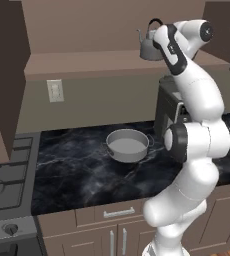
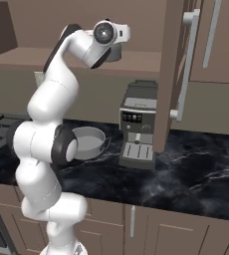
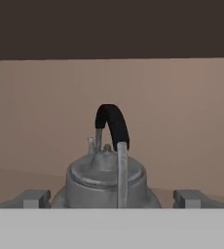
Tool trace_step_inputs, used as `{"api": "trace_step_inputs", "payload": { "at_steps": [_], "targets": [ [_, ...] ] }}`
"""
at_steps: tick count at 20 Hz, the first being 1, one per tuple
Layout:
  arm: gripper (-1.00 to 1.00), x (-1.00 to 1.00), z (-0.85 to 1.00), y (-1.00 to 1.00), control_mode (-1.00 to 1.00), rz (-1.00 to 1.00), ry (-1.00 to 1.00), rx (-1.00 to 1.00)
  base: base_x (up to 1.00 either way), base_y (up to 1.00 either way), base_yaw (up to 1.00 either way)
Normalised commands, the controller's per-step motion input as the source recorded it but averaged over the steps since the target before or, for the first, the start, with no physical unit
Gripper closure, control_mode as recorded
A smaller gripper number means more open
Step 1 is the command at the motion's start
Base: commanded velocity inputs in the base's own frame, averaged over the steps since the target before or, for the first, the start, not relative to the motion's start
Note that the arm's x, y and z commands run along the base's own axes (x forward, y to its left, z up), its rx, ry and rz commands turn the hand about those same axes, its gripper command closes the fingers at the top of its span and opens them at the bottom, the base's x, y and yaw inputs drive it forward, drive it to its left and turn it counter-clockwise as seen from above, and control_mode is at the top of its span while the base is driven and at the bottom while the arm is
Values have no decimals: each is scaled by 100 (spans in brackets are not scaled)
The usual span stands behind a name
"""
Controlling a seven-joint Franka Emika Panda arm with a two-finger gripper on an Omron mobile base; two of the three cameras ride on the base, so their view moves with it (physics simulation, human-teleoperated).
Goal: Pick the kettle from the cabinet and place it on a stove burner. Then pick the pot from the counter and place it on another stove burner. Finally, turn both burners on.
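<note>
Fingertips (image 3: 33, 198) sit wide apart at the bottom of the hand view, so the gripper (image 3: 112, 199) is spread open, gripping nothing. Right between them, just ahead, the kettle (image 3: 105, 181) stands upright on the cabinet (image 1: 87, 62) shelf, black handle arching over its lid. Down below, the pot (image 1: 127, 145) rests on the counter (image 1: 77, 172), beside the coffee machine (image 2: 139, 124), with the stove burners (image 1: 7, 175) off to the left.

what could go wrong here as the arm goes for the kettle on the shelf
1. The hand is open with the kettle between its fingers, low on the rounded body; closing there may slip or nudge the kettle back along the cabinet shelf.
2. Once lifted, the path to the stove burners crosses the pot on the counter; a low swing might hit it.
</note>
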Motion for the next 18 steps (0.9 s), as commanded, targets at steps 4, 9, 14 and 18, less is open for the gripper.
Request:
{"api": "trace_step_inputs", "payload": {
  "at_steps": [4, 9, 14, 18],
  "targets": [
    [-100, 28, 0, 0, -100, 4, 0, 0, 0, 0, 0],
    [-100, 27, 0, -1, -100, 5, 0, 0, 0, 0, 0],
    [-100, 17, 0, -2, -100, 3, 0, 0, 0, 0, 0],
    [100, 11, 0, -1, -100, 3, 0, 0, 0, 0, 0]
  ]
}}
